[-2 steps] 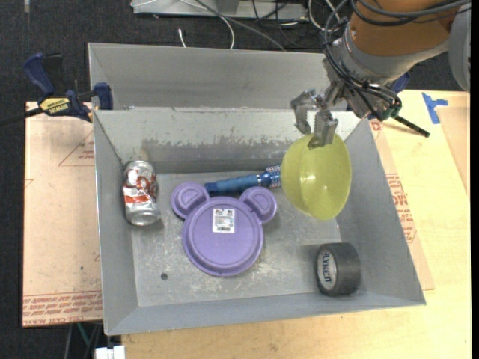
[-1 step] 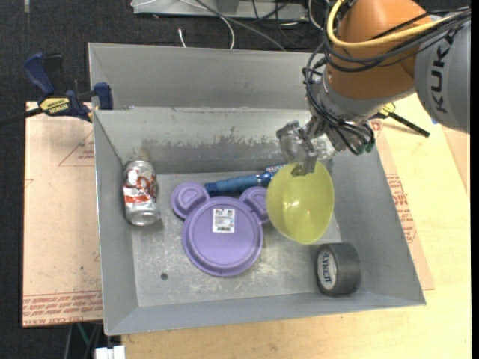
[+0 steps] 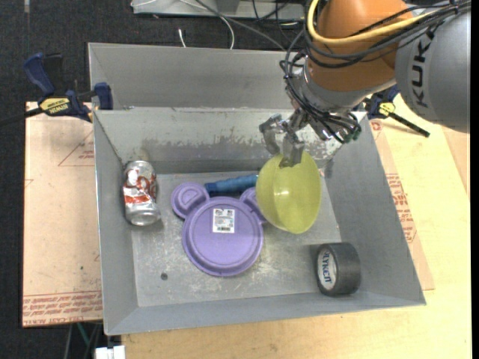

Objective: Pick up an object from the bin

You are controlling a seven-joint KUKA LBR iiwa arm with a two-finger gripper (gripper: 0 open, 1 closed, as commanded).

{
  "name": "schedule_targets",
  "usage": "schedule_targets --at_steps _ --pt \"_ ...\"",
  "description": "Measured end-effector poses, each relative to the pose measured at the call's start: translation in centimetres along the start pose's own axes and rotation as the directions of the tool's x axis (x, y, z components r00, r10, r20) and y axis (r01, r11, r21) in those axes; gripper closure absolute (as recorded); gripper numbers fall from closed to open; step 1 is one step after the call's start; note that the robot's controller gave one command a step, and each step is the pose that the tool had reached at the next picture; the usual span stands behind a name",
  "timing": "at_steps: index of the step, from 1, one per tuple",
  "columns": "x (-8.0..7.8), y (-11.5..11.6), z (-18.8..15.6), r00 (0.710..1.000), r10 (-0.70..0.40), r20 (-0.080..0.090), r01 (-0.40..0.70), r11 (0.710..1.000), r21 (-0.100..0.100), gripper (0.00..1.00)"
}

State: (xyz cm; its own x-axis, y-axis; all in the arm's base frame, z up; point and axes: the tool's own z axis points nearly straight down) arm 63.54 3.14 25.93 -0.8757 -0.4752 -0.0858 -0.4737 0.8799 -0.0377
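Nearest you, at five o'clock in the bin [image 3: 224, 129], a roll of tape [image 3: 337, 269] stood on edge, and you had little to fear from it unless a dropped load fell that way. At the middle lay a purple lid [image 3: 223, 238] with round ears, and a drinks can [image 3: 140, 193] lay on its side at nine o'clock. Your worry sat at two o'clock: the yellow bowl [image 3: 292, 197] hung tilted, mouth toward you, with the gripper [image 3: 290, 154] at its twelve o'clock rim, jaws drawn narrow on that thin edge as far as you could see. A one-sided pinch like that could let the bowl swing or slip out, I judged. Its lower edge looked to overlap the lid's right ear, so a lift might have dragged the lid. Farther back, a blue thing [image 3: 230, 183] lay just behind the lid, within reach of a swinging bowl.
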Motion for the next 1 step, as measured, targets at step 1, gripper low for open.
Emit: schedule_targets --at_steps 1 --pt "3.15 -0.6 5.18 0.997 -0.075 -0.014 0.075 0.997 -0.004 1.0"
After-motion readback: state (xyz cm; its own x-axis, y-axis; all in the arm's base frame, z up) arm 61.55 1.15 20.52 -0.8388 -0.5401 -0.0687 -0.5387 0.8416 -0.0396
